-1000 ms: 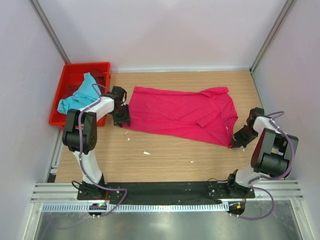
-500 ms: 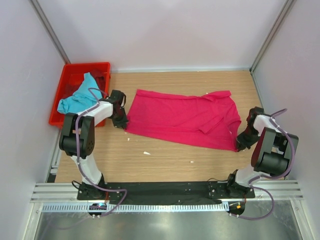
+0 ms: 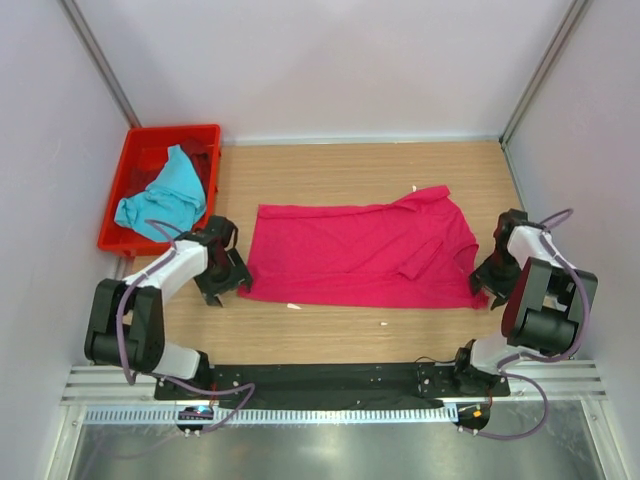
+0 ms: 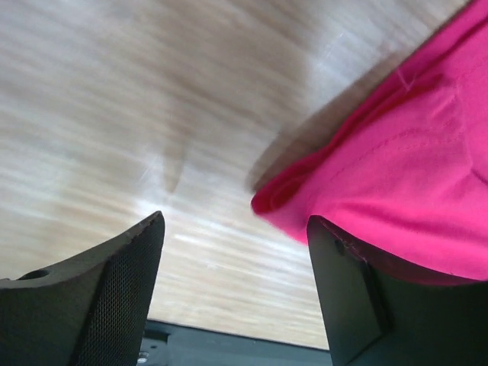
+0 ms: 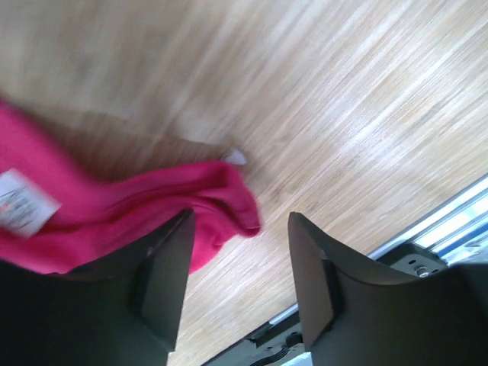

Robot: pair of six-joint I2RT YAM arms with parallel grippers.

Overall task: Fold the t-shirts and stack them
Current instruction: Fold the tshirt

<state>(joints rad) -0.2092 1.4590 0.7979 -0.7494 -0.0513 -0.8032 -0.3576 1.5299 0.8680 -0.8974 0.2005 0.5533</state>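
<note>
The magenta-pink t-shirt lies spread across the middle of the wooden table, one sleeve folded over at its right. My left gripper stands open at its near left corner; in the left wrist view that corner lies loose by the right finger of the gripper. My right gripper is open at the shirt's near right corner; in the right wrist view the pink hem rests on the table beside the gripper, ungripped. The turquoise-blue t-shirt sits crumpled in the crate.
A red plastic crate stands at the table's back left against the wall. White walls close in both sides and the back. A dark rail with the arm bases runs along the near edge. Small white scraps lie on the wood.
Both arms drew the pink shirt toward the near edge, stretching it flatter. Both grippers, shut on its corners earlier, now stand open and the corners lie on the table.
</note>
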